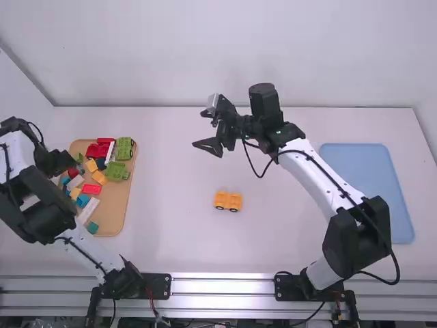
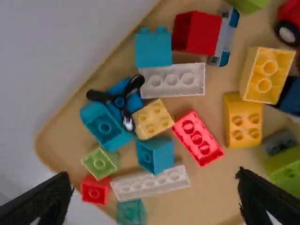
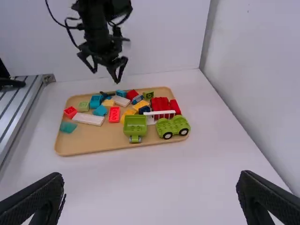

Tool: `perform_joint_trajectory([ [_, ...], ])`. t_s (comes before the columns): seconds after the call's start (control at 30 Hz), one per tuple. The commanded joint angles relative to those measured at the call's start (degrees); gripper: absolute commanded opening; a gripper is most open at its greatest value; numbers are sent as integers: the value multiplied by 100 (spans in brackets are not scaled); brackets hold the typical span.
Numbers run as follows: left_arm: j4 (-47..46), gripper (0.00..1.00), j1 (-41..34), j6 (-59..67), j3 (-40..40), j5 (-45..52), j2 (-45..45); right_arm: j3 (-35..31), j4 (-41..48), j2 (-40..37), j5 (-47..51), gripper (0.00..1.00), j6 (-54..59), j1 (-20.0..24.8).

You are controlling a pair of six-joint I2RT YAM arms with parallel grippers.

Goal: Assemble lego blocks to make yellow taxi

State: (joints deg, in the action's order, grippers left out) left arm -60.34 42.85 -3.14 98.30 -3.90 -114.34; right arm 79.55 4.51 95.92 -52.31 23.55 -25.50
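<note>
Yellow wheeled base (image 1: 228, 201) sat mid-table, likely light, rigid, rollable; long sides suited gripping. Left gripper (image 2: 153, 180) above left tray (image 1: 117, 208), right gripper (image 3: 150, 183) farther: both gaped empty.

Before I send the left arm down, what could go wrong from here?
The open left gripper could nudge the blue block or red block crowding the small yellow block if it goes for that one. The black propeller alongside might snag too. The yellow car stands on wheels, held by nothing, so it may roll when pressed.
</note>
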Motion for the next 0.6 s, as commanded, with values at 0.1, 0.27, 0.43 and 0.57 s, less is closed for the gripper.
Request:
perform_joint_trajectory([
  [0.1,96,89,-7,2424,50,-20,-369,142,2,52,-33,98,-17,46],
  [0.27,295,54,-13,3178,-94,136,-382,142,-28,55,-33,98,-127,70],
  [0.43,470,55,24,3947,-350,142,-382,142,0,55,-35,99,-125,76],
  [0.57,662,58,33,4446,-706,160,-382,142,-4,52,-35,98,-125,118],
])
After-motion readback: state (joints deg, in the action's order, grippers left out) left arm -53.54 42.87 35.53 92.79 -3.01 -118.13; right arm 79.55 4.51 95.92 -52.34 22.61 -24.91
